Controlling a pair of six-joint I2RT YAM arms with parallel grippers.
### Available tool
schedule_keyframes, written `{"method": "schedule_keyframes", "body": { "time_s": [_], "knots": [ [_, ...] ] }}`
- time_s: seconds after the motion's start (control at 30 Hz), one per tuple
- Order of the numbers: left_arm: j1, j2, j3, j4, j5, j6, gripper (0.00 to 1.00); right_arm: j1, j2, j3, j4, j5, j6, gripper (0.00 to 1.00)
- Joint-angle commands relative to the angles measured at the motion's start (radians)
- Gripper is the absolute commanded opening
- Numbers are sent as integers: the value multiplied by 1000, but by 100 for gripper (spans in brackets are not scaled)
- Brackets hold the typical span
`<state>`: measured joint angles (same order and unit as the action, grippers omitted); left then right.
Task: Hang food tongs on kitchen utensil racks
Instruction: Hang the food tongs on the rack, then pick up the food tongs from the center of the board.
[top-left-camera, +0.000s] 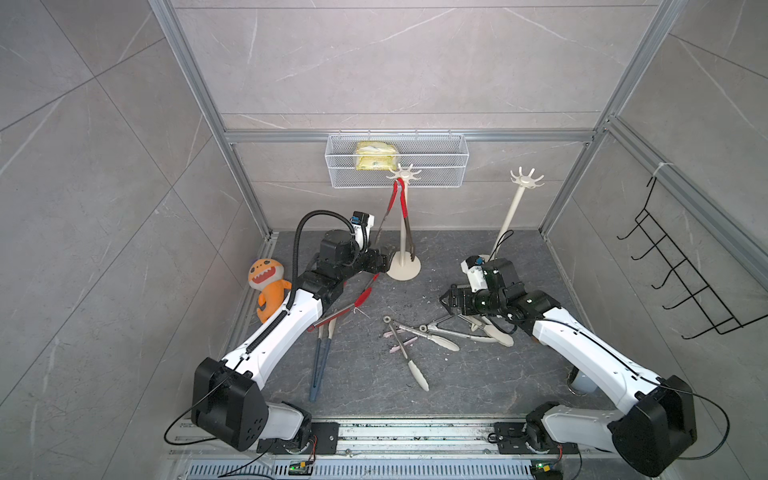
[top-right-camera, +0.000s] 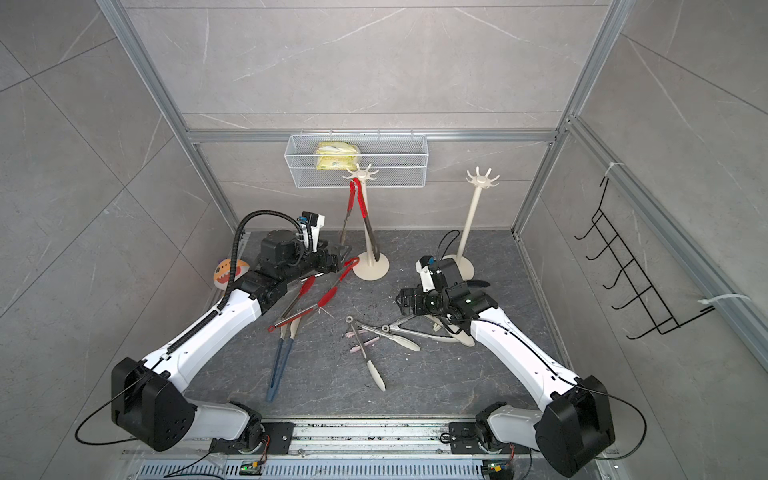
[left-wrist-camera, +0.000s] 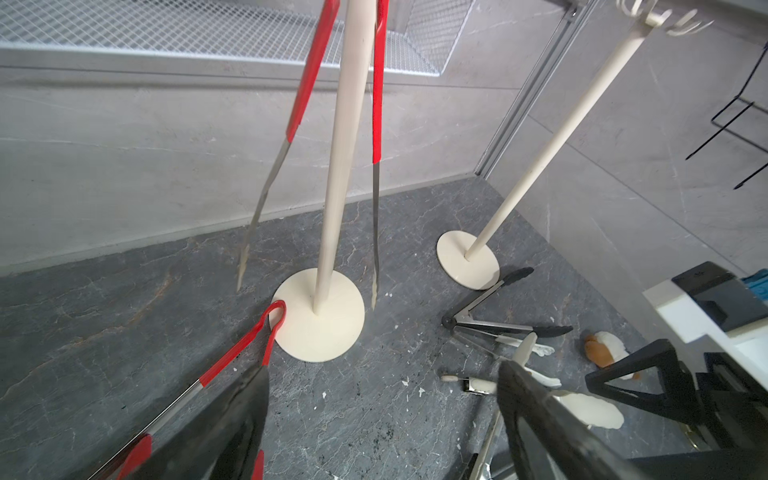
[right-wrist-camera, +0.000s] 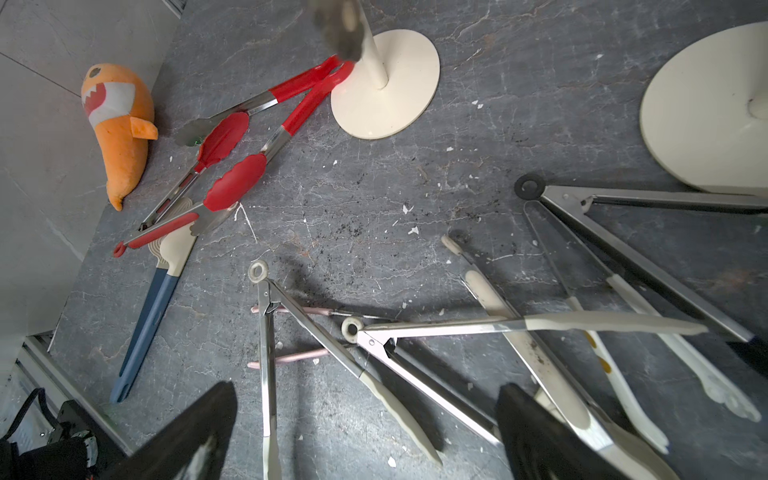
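Two cream kitchen utensil racks stand at the back: the left rack and the right rack. Red-handled food tongs hang from the left rack's crown. More red tongs lie on the floor, their loop touching that rack's base. My left gripper is open beside that base, holding nothing. My right gripper hangs open over several steel-and-cream tongs.
Blue-handled tongs lie near the left arm. An orange plush toy sits by the left wall. A white mesh basket hangs on the back wall behind the left rack's crown. A black wire hook rack is on the right wall.
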<state>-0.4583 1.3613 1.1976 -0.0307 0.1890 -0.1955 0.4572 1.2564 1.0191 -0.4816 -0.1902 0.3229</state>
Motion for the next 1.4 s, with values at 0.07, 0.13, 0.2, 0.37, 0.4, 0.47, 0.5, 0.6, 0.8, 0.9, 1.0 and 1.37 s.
{"method": "schedule_keyframes", "body": {
  "time_s": [0.07, 0.13, 0.2, 0.37, 0.4, 0.47, 0.5, 0.6, 0.8, 0.9, 1.0, 1.37],
  "knots": [
    [-5, -111, -32, -25, -38, -64, 99, 7, -35, 14, -69, 2, -3, 100],
    [-5, -152, -59, -51, -68, -82, 99, 6, -31, 19, -86, -13, -16, 100],
    [-6, -200, -88, -84, -105, -101, 99, 6, -28, 25, -100, -33, -25, 100],
    [-6, -356, -164, -218, -203, -168, 100, 7, -32, 53, -170, -72, -48, 100],
    [-6, -388, -176, -256, -218, -180, 100, 7, -37, 54, -178, -81, -53, 100],
    [-6, -436, -191, -329, -240, -205, 100, 7, -43, 56, -197, -102, -54, 100],
    [-6, -460, -199, -366, -245, -221, 100, 7, -45, 58, -206, -125, -58, 100],
    [-7, -522, -231, -433, -255, -285, 100, 6, -45, 48, -221, -188, -64, 100],
    [-31, -588, -309, -505, -246, -413, 98, 19, -54, -7, -248, -299, -89, 98],
    [-68, -601, -336, -555, -261, -454, 97, 52, -51, -40, -267, -330, -96, 97],
    [-112, -639, -376, -582, -299, -491, 97, 106, -37, -68, -279, -302, -98, 97],
    [-134, -769, -470, -603, -247, -518, 97, 394, 134, -51, -198, -72, 34, 92]
  ]
}}
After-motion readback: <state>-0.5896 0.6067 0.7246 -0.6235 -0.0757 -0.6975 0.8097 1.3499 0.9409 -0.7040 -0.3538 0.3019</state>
